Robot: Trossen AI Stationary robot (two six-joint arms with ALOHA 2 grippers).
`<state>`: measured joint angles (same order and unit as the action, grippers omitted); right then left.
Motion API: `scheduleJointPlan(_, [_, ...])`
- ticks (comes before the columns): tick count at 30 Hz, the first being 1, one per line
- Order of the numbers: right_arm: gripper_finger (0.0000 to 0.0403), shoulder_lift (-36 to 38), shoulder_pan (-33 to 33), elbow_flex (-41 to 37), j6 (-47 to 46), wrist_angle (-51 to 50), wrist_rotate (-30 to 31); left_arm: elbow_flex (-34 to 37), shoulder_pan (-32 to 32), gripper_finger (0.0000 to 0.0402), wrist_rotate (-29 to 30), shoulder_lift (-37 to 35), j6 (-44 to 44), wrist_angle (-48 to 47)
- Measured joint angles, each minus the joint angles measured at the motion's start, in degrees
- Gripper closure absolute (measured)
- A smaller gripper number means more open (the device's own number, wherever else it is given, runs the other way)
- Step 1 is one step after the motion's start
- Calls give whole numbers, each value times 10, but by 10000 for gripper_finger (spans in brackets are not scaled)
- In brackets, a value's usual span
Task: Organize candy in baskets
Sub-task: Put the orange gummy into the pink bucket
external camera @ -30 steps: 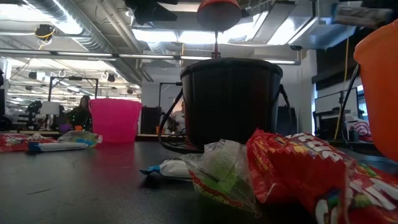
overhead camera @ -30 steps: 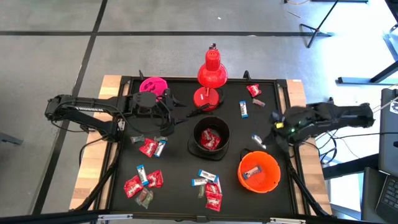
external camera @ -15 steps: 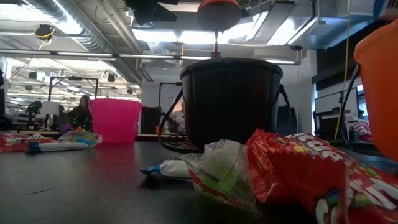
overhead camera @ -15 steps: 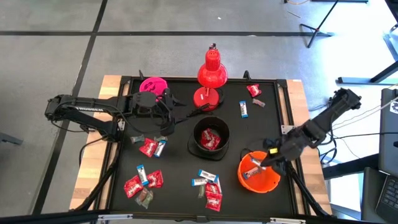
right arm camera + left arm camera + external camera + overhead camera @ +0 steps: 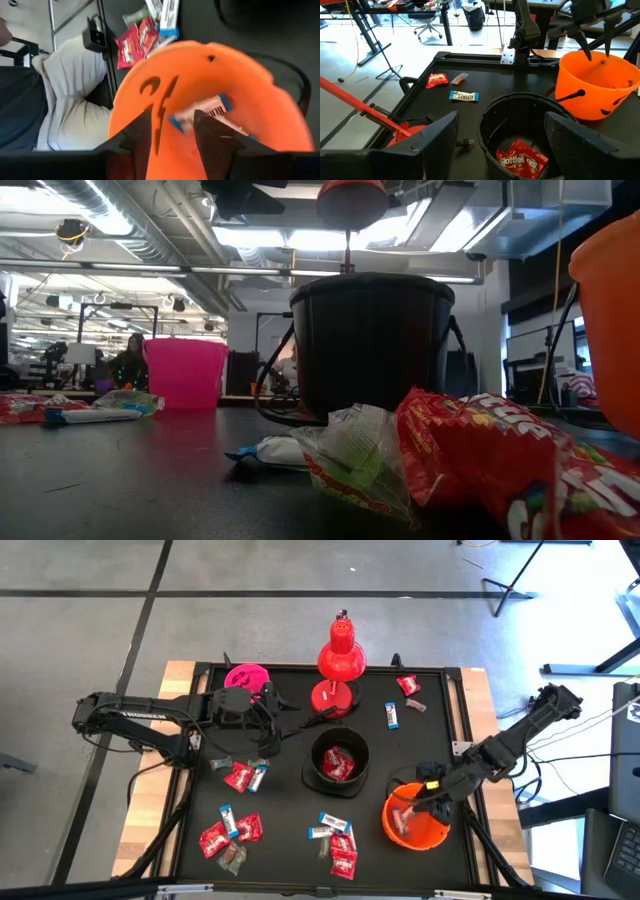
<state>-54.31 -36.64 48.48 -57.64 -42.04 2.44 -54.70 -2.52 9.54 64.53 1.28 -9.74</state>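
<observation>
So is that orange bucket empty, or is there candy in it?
Not empty. The orange bucket stands upright with a white-and-blue wrapped candy inside, right beneath the right claw.

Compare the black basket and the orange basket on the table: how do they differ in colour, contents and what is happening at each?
The black basket is dark and holds red candy; the orange basket is bright and holds a white-and-blue candy. The right pincer hangs over the orange basket with its jaws parted, while no pincer is over the black one. Both are round, upright and open-topped.
</observation>
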Motion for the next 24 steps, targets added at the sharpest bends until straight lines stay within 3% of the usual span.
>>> scheduleJointPlan(3, [246,9,34,15,39,-22,50,0,0,118,0,0,-3,1])
scheduleJointPlan(8, [244,13,112,59,90,-104,222,0,0,118,0,0,-3,2])
scheduleJointPlan(11, [244,13,180,65,106,-150,275,0,0,117,0,0,-3,3])
scheduleJointPlan(17, [244,3,366,39,170,-218,245,0,0,117,0,0,-4,3])
scheduleJointPlan(24, [244,-28,565,-18,285,-159,187,0,0,117,0,0,-17,2])
